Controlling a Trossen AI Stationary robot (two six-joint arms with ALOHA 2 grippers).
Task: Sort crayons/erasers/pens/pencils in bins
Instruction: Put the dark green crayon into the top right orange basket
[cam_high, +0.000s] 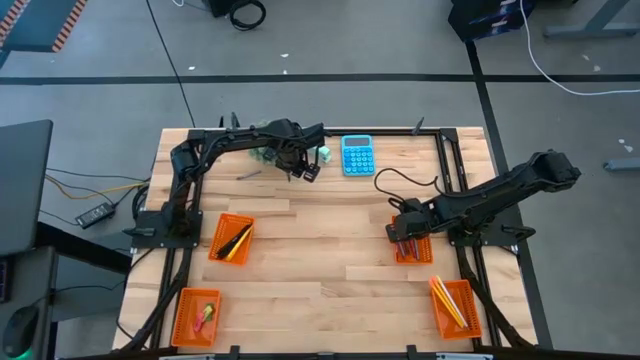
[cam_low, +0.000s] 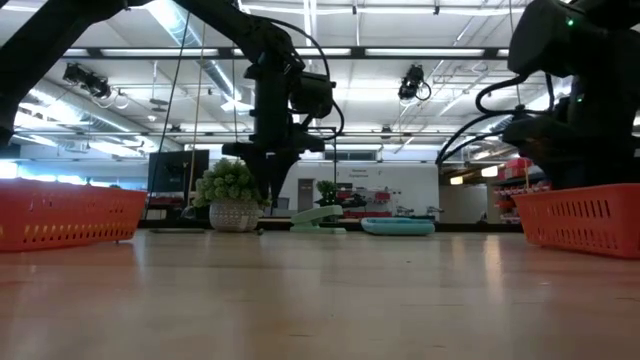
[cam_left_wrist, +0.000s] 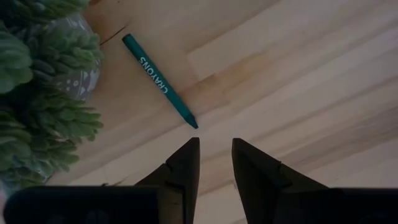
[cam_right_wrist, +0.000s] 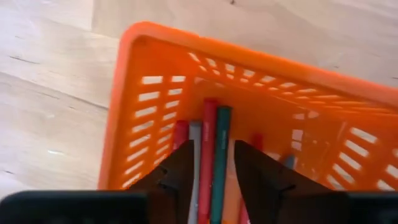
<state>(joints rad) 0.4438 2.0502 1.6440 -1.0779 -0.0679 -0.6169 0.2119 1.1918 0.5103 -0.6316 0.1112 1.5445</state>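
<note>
So the left claw (cam_left_wrist: 215, 155) hung at about 12 o'clock on the wooden table (cam_high: 320, 250), fingers a narrow gap apart and holding nothing, with a teal crayon (cam_left_wrist: 160, 80) lying flat just past its tips beside a little potted plant (cam_left_wrist: 37, 87). Over at 3 o'clock the right claw (cam_right_wrist: 211, 168) sat partly open and empty right over an orange bin (cam_right_wrist: 249, 81), red and teal crayons (cam_right_wrist: 213, 155) resting inside between its fingers. Blue calculator (cam_high: 357, 155) was near 12 o'clock too.
</note>
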